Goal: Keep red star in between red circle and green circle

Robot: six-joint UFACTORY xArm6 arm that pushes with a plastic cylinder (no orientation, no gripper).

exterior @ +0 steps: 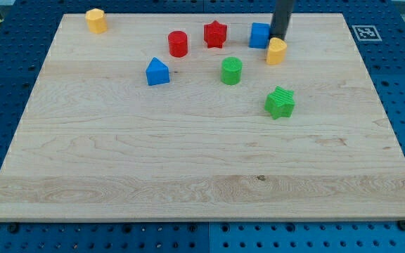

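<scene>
The red star (215,34) stands near the view's top, right of the red circle (178,43) and up-left of the green circle (231,71). My tip (279,37) comes down from the view's top edge, between the blue cube (259,35) on its left and the yellow block (276,51) just below it. It is well to the right of the red star and touches none of the three task blocks.
A blue block with a peaked top (157,72) lies below-left of the red circle. A green star (280,102) lies right of centre. A yellow block (96,20) sits at the top left corner of the wooden board (202,169).
</scene>
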